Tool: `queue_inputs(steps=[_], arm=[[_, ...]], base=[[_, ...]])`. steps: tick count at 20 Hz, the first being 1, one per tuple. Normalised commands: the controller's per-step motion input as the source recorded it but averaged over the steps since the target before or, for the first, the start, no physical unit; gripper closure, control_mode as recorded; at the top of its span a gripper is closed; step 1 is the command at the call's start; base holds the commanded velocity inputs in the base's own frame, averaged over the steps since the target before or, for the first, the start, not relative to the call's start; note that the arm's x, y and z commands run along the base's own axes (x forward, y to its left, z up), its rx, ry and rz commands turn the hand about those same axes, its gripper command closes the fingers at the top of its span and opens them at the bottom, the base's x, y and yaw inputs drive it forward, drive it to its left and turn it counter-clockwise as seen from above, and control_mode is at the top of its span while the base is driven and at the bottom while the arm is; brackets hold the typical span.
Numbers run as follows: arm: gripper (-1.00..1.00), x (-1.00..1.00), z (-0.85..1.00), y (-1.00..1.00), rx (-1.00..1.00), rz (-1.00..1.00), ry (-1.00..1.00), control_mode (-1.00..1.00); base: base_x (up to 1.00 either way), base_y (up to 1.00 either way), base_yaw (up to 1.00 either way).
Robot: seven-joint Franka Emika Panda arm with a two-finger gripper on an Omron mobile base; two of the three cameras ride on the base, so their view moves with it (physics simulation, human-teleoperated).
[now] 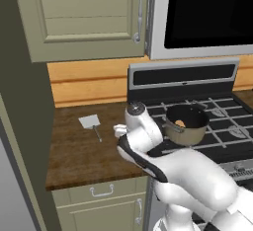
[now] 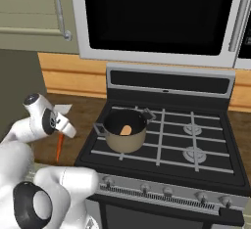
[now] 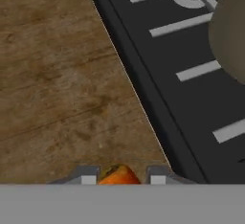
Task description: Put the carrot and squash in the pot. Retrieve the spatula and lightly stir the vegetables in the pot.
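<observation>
Gripped near its thick end between the two-finger gripper [image 3: 119, 179], the thin orange-red tapered carrot [image 2: 59, 147] hung over the wooden counter [image 3: 57, 74] left of the round tan-bronze pot [image 2: 125, 134], judged light, stiff and slippery.

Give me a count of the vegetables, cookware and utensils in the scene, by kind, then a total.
Vegetables: 2, the carrot in the gripper and the squash in the pot.
Cookware: 1, the pot.
Utensils: 1, the spatula.
Total: 4.
</observation>
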Motion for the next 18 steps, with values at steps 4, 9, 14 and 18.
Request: queue_inputs(steps=[4, 9, 14, 18], arm=[[1.0, -0.93, 1.0, -0.59, 0.04, -0.04, -0.24, -1.0], [1.0, -0.53, 1.0, -0.42, 0.09, -0.08, -0.04, -1.0], [1.0, -0.08, 1.0, -0.24, 0.08, -0.12, 0.0, -1.0], [1.0, 0.01, 0.85, -0.63, 0.0, -0.12, -0.06, -1.0]], base=[[0.0, 0.0, 0.0], [0.0, 0.0, 0.0], [0.0, 0.0, 0.0], [0.0, 0.0, 0.0]])
